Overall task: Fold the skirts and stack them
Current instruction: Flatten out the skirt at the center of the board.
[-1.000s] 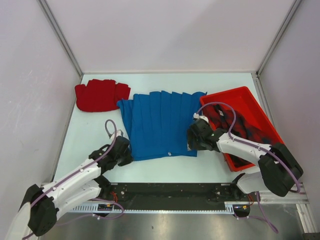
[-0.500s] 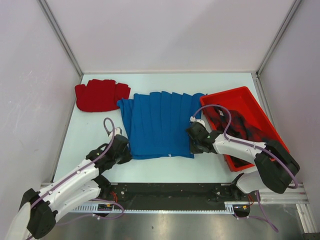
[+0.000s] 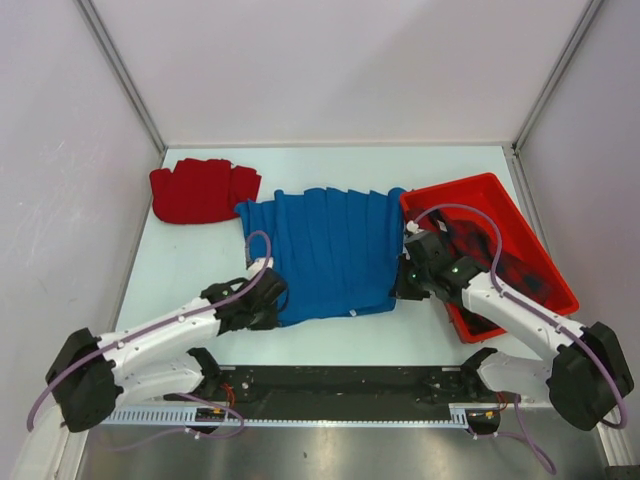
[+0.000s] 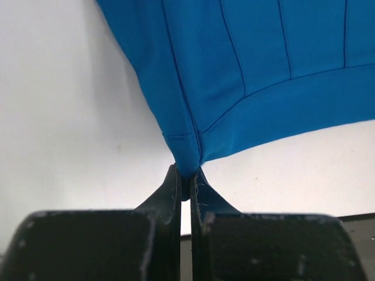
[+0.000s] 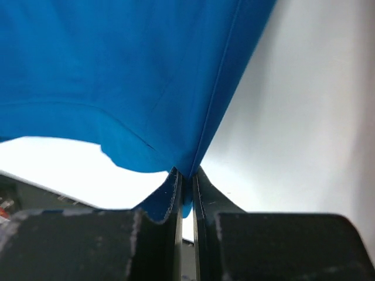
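Note:
The blue pleated skirt [image 3: 325, 250] lies spread in the middle of the table, its near edge raised off the surface. My left gripper [image 3: 272, 298] is shut on its near left corner [image 4: 187, 158]. At the near right corner [image 5: 190, 161] my right gripper [image 3: 402, 283] is shut on the cloth. A red pleated skirt [image 3: 203, 190] lies folded at the far left. The plaid skirt [image 3: 490, 255] sits inside the red tray [image 3: 455, 190], partly hidden by my right arm.
The red plastic tray stands at the right, close beside the blue skirt's right edge. Grey walls close in the table on the left, back and right. A black rail [image 3: 340, 385] runs along the near edge between the arm bases.
The right gripper closed on the blue skirt's near right corner. Both grippers have lifted the near edge a little.

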### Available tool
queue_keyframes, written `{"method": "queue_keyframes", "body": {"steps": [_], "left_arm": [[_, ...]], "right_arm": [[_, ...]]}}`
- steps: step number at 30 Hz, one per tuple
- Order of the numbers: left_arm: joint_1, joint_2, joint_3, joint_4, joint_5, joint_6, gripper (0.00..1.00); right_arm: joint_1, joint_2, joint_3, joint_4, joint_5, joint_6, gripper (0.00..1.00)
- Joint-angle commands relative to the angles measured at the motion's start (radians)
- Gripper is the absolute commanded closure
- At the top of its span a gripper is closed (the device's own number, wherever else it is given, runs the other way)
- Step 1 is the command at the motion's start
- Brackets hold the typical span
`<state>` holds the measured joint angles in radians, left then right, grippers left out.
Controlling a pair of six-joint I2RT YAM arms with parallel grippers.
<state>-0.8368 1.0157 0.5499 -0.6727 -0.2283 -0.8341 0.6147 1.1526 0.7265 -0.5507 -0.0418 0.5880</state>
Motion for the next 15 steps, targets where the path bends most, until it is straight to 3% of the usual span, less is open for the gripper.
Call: {"method": "queue_keyframes", "body": {"steps": [1,4,6,11,15], "left_arm": [[-0.021,0.030,0.209,-0.198,-0.259,-0.034,1.00],[-0.021,-0.020,0.358,-0.269,-0.411,-0.065,1.00],[-0.021,-0.054,0.459,-0.242,-0.440,-0.016,1.00],[-0.021,-0.192,0.625,-0.052,-0.399,0.192,1.00],[-0.021,-0.229,0.665,0.070,-0.382,0.309,1.00]], "right_arm": [[-0.039,-0.108,0.066,0.070,-0.170,-0.057,1.00],[-0.044,-0.226,0.132,0.161,-0.216,-0.068,1.00],[-0.049,-0.270,0.192,0.195,-0.256,-0.074,1.00],[-0.049,-0.343,0.321,0.261,-0.267,-0.080,1.00],[-0.059,-0.326,0.410,0.267,-0.172,-0.082,1.00]]}}
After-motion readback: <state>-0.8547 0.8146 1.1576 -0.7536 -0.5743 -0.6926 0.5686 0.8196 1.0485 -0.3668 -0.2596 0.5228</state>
